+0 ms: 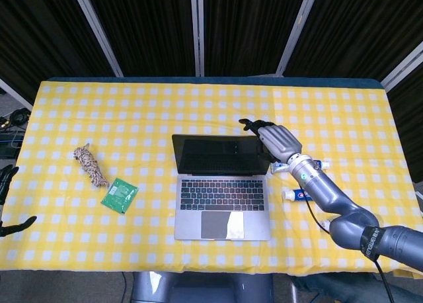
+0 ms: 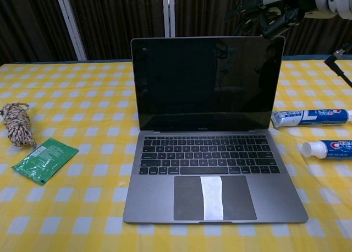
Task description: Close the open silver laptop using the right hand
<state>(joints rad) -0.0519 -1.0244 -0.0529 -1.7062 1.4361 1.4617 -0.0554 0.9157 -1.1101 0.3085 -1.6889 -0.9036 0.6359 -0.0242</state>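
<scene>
The silver laptop (image 1: 223,190) (image 2: 212,147) stands open in the middle of the table, its dark screen upright and facing me. My right hand (image 1: 272,139) (image 2: 272,10) hovers just above and behind the screen's top right corner, fingers spread and holding nothing. I cannot tell whether it touches the lid. My left hand (image 1: 8,204) shows only at the far left edge of the head view, raised above the table top, fingers apart and empty.
Two toothpaste tubes (image 1: 299,165) (image 1: 309,195) lie right of the laptop, also seen as tubes (image 2: 311,117) (image 2: 327,148) in the chest view. A rope bundle (image 1: 90,165) and a green packet (image 1: 119,195) lie on the left of the yellow checked tablecloth (image 1: 132,111).
</scene>
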